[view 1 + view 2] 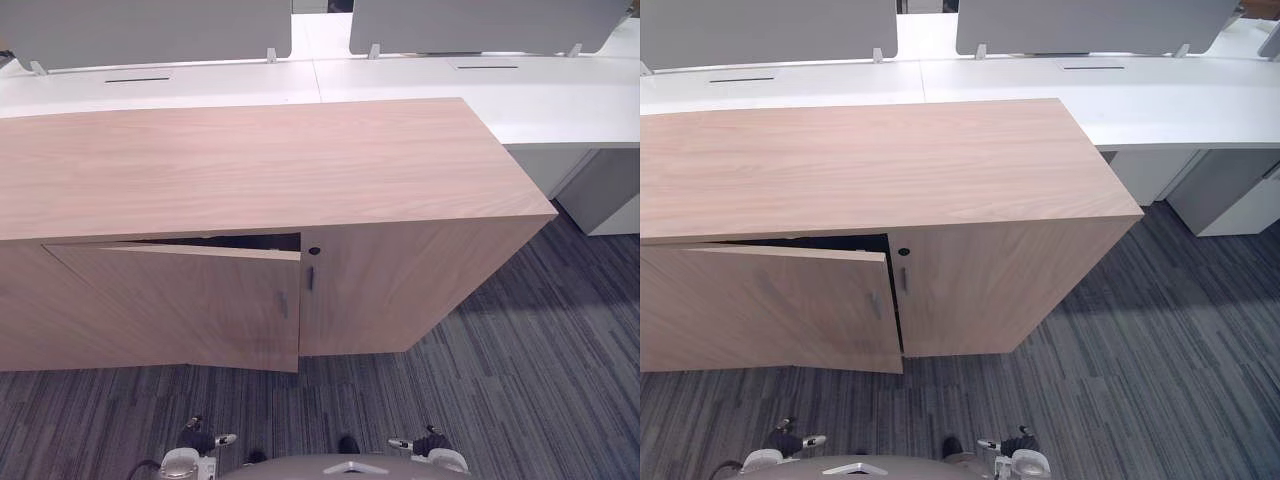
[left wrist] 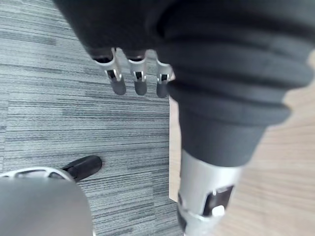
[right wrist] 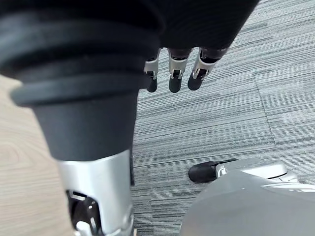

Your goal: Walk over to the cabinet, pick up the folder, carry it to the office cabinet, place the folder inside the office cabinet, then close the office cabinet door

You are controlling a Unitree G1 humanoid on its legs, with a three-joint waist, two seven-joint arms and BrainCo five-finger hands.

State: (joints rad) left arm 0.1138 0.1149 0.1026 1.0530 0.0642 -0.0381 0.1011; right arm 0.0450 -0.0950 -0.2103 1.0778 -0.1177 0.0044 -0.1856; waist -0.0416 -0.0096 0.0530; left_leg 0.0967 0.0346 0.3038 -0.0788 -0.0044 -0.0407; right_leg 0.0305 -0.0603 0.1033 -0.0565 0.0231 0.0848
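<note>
Left hand (image 2: 140, 83), in its wrist view, hangs with the fingers straight and side by side, the dark tips pointing down at the grey striped carpet (image 2: 59, 113); nothing is between them. Pale wood of the cabinet (image 2: 290, 167) stands just beside the arm.

Right hand (image 3: 176, 73), in its own wrist view, hangs the same way: fingers straight, close together, loose over the carpet, with cabinet wood alongside.

From the left eye, the cabinet is low and wide and stands on the carpet straight ahead, its flat top bare. Its left door (image 1: 180, 300) is ajar, swung out at the handle edge, so a dark gap (image 1: 240, 241) shows under the top. The right door (image 1: 370, 290) is flush and closed. A slim handle (image 1: 310, 278) sits near its inner edge, with a small round lock (image 1: 314, 251) above it.

From the right eye, white desks (image 1: 1180, 100) run along behind the cabinet, touching its back edge, with grey screens (image 1: 1090, 25) standing on them.
</note>
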